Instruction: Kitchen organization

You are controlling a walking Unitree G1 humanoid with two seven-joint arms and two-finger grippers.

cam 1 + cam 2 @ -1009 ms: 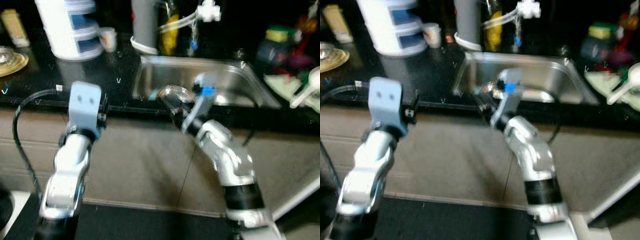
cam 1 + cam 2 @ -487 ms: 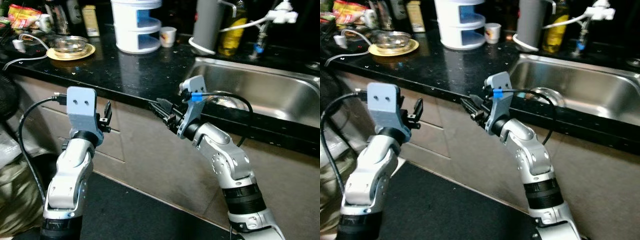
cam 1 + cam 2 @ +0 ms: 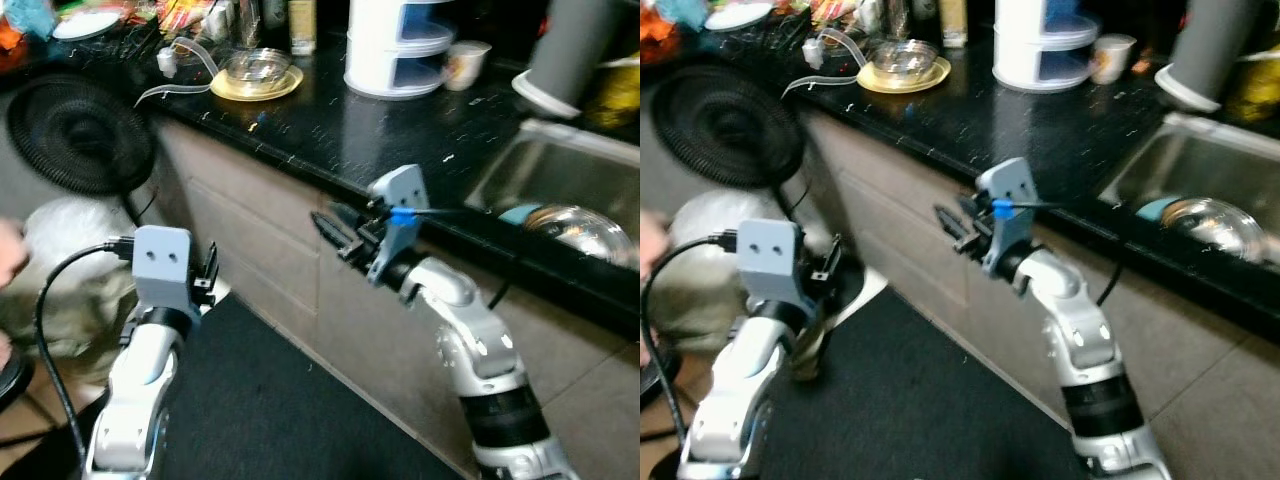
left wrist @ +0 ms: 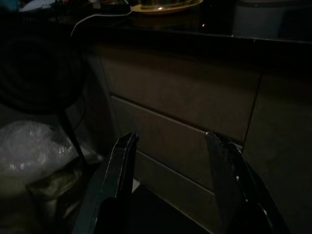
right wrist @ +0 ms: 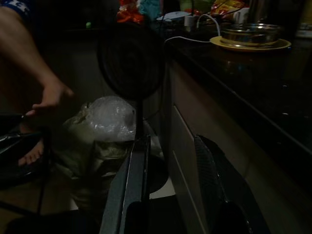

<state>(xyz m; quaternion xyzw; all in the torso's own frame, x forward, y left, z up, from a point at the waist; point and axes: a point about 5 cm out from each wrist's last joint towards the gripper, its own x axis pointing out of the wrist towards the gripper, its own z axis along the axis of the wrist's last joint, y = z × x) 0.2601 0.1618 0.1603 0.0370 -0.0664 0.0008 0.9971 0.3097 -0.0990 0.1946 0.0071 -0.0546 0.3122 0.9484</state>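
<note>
The robot stood before a dark, speckled table [image 3: 330,125] that ran from far left to near right above pale cabinet fronts [image 3: 260,240]. Both arms were raised in front of those cabinets, and neither held anything.

The left tool [image 4: 170,146] hung low on the left, over a dark floor mat [image 3: 290,410]. Its two black fingers [image 4: 119,161] were spread well apart with only the cabinet fronts showing between them. The right tool [image 3: 335,228] was held higher, near the table's front edge, pointing left along the cabinets. In the right wrist view its fingers [image 5: 139,165] stood apart with an open gap between them.

On the table, at the far left, a glass bowl [image 3: 257,66] sat on a yellow plate [image 3: 257,85], with a white cable [image 3: 185,75] trailing beside it. To the right of these stood a white tiered container [image 3: 397,45] with blue showing between its tiers, and just beside it a small cup [image 3: 466,63]. Farther right was a grey cylindrical vessel [image 3: 573,50]. At the right the table gave way to a steel sink [image 3: 520,170], and a shiny metal bowl [image 3: 585,228] lay inside it.

A black round fan [image 3: 75,135] stood on the floor at the left end of the cabinets, with a pale plastic bag [image 3: 70,235] below it. A person's hand [image 5: 48,97] and forearm showed in the right wrist view, near the fan and the bag. The head views were somewhat blurred.
</note>
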